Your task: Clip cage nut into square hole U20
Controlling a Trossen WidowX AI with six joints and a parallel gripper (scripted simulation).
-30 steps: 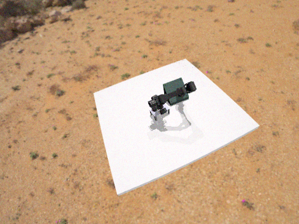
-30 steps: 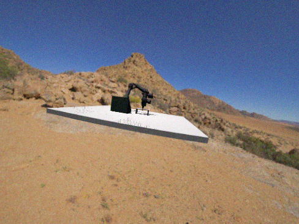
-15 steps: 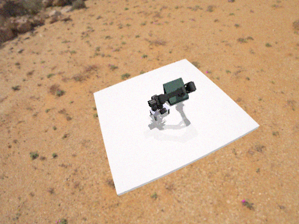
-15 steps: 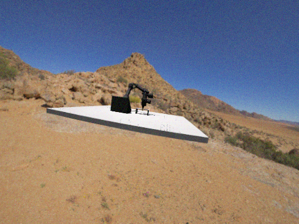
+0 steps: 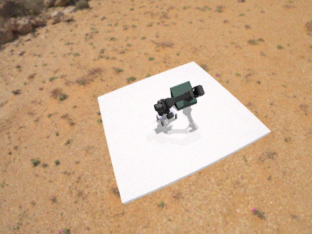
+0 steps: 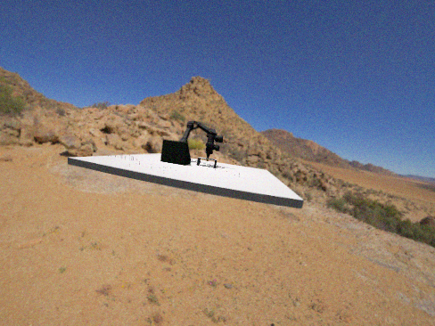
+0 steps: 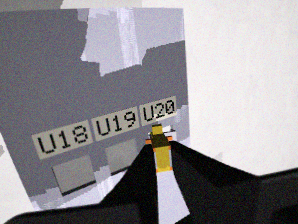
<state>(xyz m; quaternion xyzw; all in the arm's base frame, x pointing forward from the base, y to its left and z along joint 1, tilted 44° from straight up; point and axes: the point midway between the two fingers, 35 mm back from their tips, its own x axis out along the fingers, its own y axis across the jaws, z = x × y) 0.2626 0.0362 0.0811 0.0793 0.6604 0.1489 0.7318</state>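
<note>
The cage nut [image 7: 163, 158], yellow with orange edges, is held between the black fingertips of my gripper [image 7: 160, 149] [image 6: 209, 158] in the wrist view. The gripper is shut on it. The nut is just below the U20 label [image 7: 159, 109] of the grey rail plate [image 7: 60, 100]. The nut and fingertips cover the place of the U20 hole, so I cannot tell whether the wings are in it. In the top view the plate is mostly hidden under the arm, and the nut is too small to make out.
The holes at U18 [image 7: 74, 174] and U19 [image 7: 121, 155] lie left of the fingers. Dark legs [image 6: 216, 164] hold the plate above the white table [image 5: 144, 169] [image 6: 250, 184]. A dark green block [image 5: 181, 90] [image 6: 176, 152] stands by the arm's base.
</note>
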